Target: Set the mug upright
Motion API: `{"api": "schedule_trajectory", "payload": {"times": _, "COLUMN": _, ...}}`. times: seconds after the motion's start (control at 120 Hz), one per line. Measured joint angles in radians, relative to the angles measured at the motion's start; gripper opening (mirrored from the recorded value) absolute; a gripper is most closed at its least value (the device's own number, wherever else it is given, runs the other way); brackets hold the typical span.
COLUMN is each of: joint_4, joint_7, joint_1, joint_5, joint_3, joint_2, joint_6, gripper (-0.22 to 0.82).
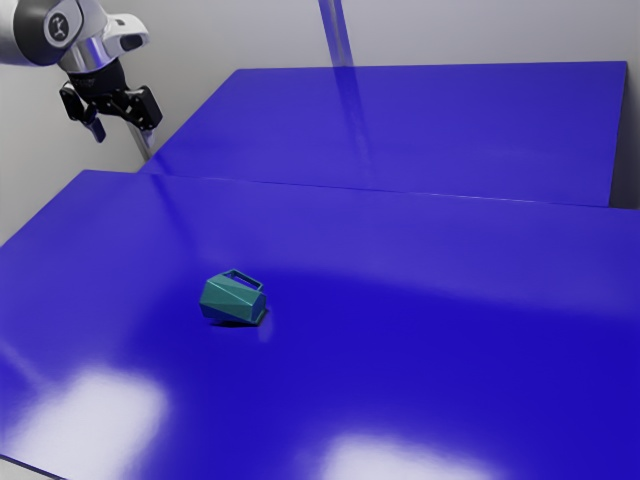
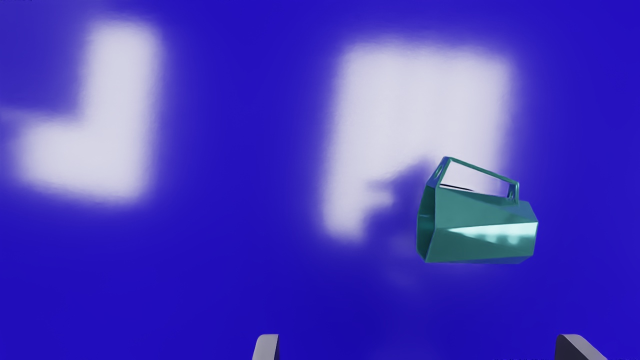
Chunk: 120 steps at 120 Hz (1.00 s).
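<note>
Lying beyond the table (image 1: 450, 350) under the tipped mug (image 1: 232, 300), another blue surface (image 1: 480, 130), tool (image 1: 124, 125) spread open.

1. The mug (image 1: 232, 300) is of green-teal colour, shiny, and its walls are made of flat, angular faces.
2. It is not upright; it lies on its side, below the hand (image 1: 123, 129) and well apart from it.
3. Its open mouth (image 2: 426, 225) looks toward the side of the farther finger (image 2: 267, 347), and its base is toward the nearer finger (image 2: 575, 345).
4. Its angular handle (image 2: 484, 170) is at the side of the body that is away from the fingertips.
</note>
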State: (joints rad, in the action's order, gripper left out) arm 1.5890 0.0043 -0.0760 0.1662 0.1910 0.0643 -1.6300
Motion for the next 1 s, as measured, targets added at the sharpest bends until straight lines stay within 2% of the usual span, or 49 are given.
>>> {"api": "schedule_trajectory", "payload": {"times": 0.325, "joint_4": 0.021, "joint_7": 0.036, "joint_1": 0.004, "joint_5": -0.003, "joint_3": 0.008, "joint_2": -0.015, "joint_6": -0.051, "gripper": 0.60}}
{"api": "schedule_trajectory", "payload": {"times": 0.442, "joint_4": 0.028, "joint_7": 0.046, "joint_1": 0.024, "joint_5": -0.095, "joint_3": 0.020, "joint_2": -0.045, "joint_6": -0.064, "gripper": 0.60}}
{"api": "schedule_trajectory", "payload": {"times": 0.592, "joint_4": 0.067, "joint_7": 0.057, "joint_1": 0.040, "joint_5": -0.278, "joint_3": 0.074, "joint_2": -0.124, "joint_6": -0.070, "gripper": 0.60}}
{"api": "schedule_trajectory", "payload": {"times": 0.767, "joint_4": 0.110, "joint_7": 0.073, "joint_1": 0.165, "joint_5": -0.418, "joint_3": 0.080, "joint_2": -0.223, "joint_6": -0.071, "gripper": 0.60}}
{"api": "schedule_trajectory", "payload": {"times": 1.0, "joint_4": 0.117, "joint_7": 0.109, "joint_1": 0.223, "joint_5": -0.598, "joint_3": 0.080, "joint_2": -0.384, "joint_6": -0.042, "gripper": 0.60}}
